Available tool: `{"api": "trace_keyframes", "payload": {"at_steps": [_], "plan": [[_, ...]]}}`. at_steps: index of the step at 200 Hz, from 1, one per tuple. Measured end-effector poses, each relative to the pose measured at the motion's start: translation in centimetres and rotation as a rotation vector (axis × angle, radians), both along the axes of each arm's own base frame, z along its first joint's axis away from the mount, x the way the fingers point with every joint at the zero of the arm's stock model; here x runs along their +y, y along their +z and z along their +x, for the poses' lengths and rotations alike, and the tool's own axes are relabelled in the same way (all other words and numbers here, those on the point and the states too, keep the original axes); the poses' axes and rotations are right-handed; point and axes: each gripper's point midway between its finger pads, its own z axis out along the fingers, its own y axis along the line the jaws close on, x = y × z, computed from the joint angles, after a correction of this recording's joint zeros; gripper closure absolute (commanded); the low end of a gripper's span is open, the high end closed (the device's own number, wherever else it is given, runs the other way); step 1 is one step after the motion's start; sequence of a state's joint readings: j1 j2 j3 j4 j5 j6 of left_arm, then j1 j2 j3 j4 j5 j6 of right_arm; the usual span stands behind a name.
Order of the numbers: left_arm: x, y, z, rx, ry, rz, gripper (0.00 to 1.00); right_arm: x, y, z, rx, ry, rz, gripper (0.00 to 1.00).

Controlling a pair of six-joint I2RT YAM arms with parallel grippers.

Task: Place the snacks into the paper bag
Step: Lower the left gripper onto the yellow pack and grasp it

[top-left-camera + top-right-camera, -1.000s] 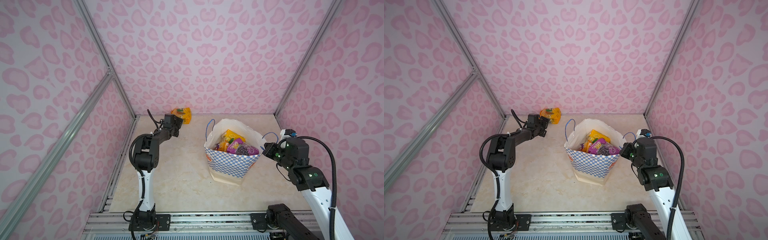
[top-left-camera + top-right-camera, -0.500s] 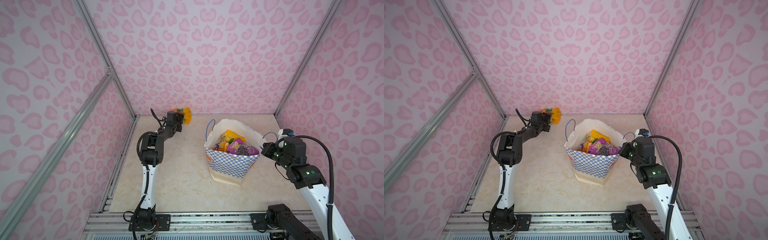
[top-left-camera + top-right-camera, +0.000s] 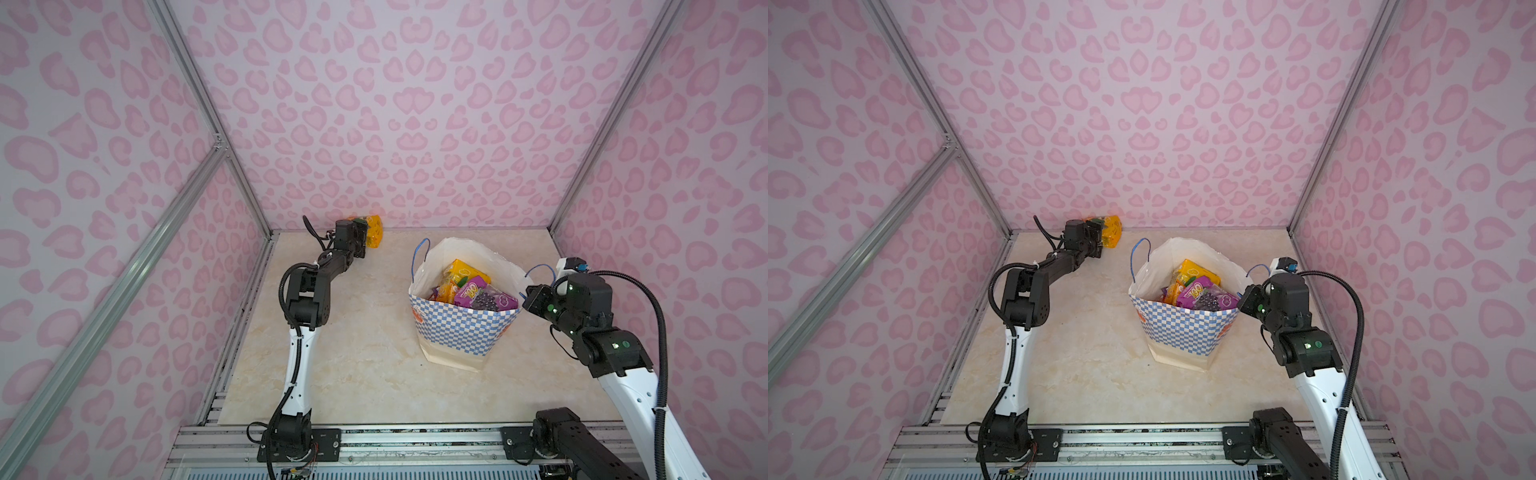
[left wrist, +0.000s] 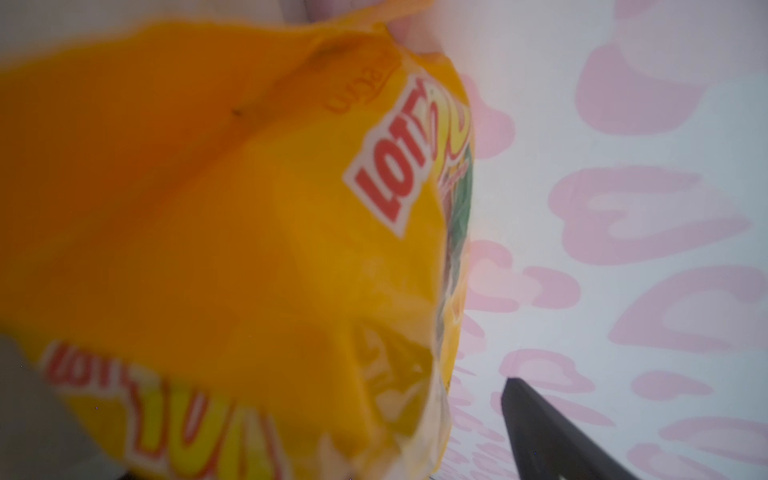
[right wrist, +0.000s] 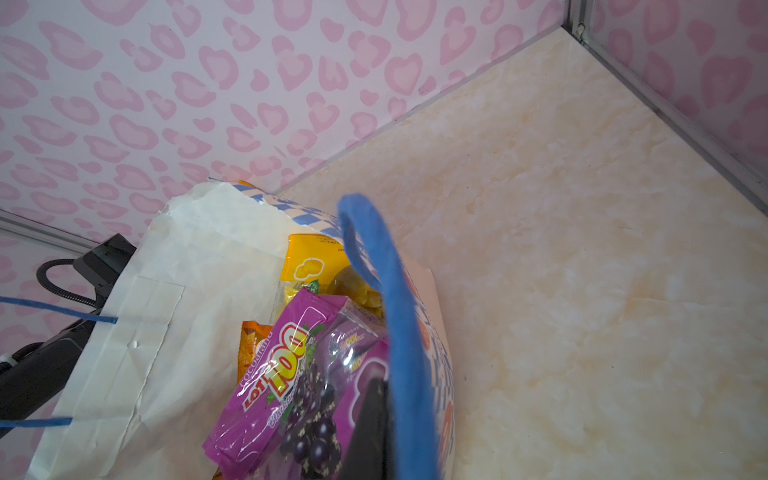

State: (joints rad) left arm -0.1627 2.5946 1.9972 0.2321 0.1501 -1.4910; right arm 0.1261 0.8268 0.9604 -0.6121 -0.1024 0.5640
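Status: positioning left tool (image 3: 360, 240), jaws apart, at yellow packet (image 3: 375, 232) beside back wall (image 3: 415, 145); positioning right tool (image 3: 525, 298), jaws together, at bag (image 3: 457, 330) rim; storing other snacks (image 3: 482, 293) inside bag, upright on tabletop (image 3: 353, 357).

My left arm (image 3: 305, 291) and my right arm (image 3: 590, 311): black jointed housings above white lower links (image 3: 298, 374), each on a black base (image 3: 291, 436) at the frame's bottom edge. A ribbed black cable (image 3: 661, 332) loops at far right; green lights (image 3: 614, 344) dot the right arm. My left gripper (image 3: 362, 243) and right gripper (image 3: 524, 300) are black.
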Motion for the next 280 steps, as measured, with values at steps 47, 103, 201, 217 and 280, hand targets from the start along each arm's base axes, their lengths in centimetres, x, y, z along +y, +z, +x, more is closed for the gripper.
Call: {"api": "trace_keyframes", "payload": {"at_steps": [47, 103, 201, 217, 280], "plan": [[-0.5, 0.3, 2.1, -0.074, 0.006, -0.051, 0.02, 0.0, -0.1, 0.1, 0.002, -0.001, -0.005, 0.98], [-0.2, -0.5, 3.3, -0.096, 0.045, -0.114, 0.22, -0.1, -0.2, 0.3, 0.006, -0.004, -0.011, 0.98], [0.1, -1.3, 3.7, -0.135, 0.03, -0.169, 0.58, -0.3, -0.2, 0.1, -0.006, -0.01, -0.013, 0.98], [0.2, -1.0, 3.6, -0.154, 0.025, -0.178, 0.6, -0.3, -0.2, 0.0, -0.007, -0.01, -0.013, 0.98], [0.2, 1.8, 1.2, -0.165, -0.026, -0.186, 0.62, -0.5, -0.1, -0.7, -0.006, -0.015, -0.014, 0.98]]}}
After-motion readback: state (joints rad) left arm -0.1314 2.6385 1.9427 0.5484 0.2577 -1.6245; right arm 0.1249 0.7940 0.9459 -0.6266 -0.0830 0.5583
